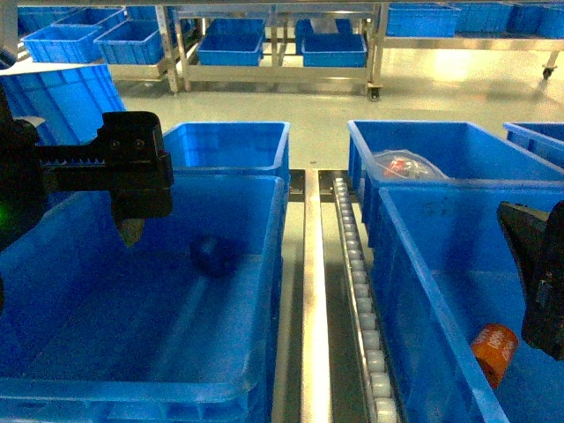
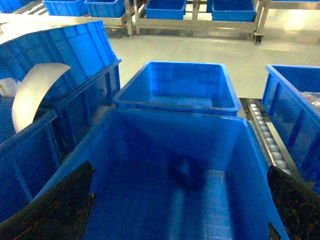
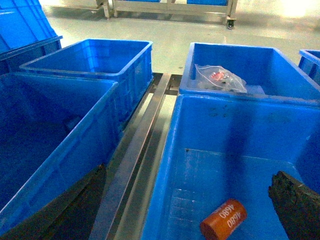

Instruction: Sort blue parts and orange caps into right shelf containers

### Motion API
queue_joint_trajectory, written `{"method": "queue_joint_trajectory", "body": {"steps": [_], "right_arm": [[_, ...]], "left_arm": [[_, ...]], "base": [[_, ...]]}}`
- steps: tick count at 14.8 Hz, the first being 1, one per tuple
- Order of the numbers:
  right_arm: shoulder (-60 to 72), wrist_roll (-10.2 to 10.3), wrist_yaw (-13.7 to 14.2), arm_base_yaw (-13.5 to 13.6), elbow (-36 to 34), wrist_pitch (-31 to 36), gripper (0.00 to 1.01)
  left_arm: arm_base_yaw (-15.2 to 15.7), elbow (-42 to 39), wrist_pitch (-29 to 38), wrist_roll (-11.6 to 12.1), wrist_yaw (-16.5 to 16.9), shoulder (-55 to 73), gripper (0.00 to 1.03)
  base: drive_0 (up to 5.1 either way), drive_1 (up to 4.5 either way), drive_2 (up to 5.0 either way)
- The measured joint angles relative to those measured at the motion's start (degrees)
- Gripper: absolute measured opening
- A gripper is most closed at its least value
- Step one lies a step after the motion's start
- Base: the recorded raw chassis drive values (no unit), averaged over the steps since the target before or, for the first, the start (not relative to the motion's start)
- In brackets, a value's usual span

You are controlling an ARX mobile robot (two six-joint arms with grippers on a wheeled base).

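One orange cap (image 1: 493,350) (image 3: 223,220), printed "4680", lies on its side on the floor of the near right container (image 1: 398,256) (image 3: 235,107). My right gripper (image 1: 538,282) (image 3: 182,210) hovers open over that crate's left rim, the cap low between its fingers and nearer the right one. A dark blue part (image 1: 213,256) (image 2: 186,171) rests on the floor of the near left crate (image 1: 273,264) (image 2: 250,130). My left gripper (image 1: 132,225) (image 2: 177,210) hangs open above this crate, short of the part, holding nothing.
A roller rail (image 1: 357,264) and metal frame (image 1: 310,291) run between the two crate rows. The far right crate (image 1: 357,145) holds a clear plastic bag (image 1: 405,166) with red pieces. An empty crate (image 1: 229,145) sits far left. More crates stand on racks behind.
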Motion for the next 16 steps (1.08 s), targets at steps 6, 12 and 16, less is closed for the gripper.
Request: {"method": "queue_joint_trajectory", "body": {"steps": [6, 12, 16], "right_arm": [[0.0, 0.0, 0.0, 0.0, 0.0, 0.0, 0.98], [0.0, 0.0, 0.0, 0.0, 0.0, -0.1, 0.98], [0.2, 0.0, 0.0, 0.0, 0.0, -0.1, 0.98]], "left_arm": [[0.0, 0.0, 0.0, 0.0, 0.0, 0.0, 0.98], [0.0, 0.0, 0.0, 0.0, -0.1, 0.0, 0.98], [0.0, 0.0, -0.1, 0.0, 0.1, 0.0, 0.98]], "base": [[0.0, 0.0, 0.0], [0.0, 0.0, 0.0], [0.0, 0.0, 0.0]]}}
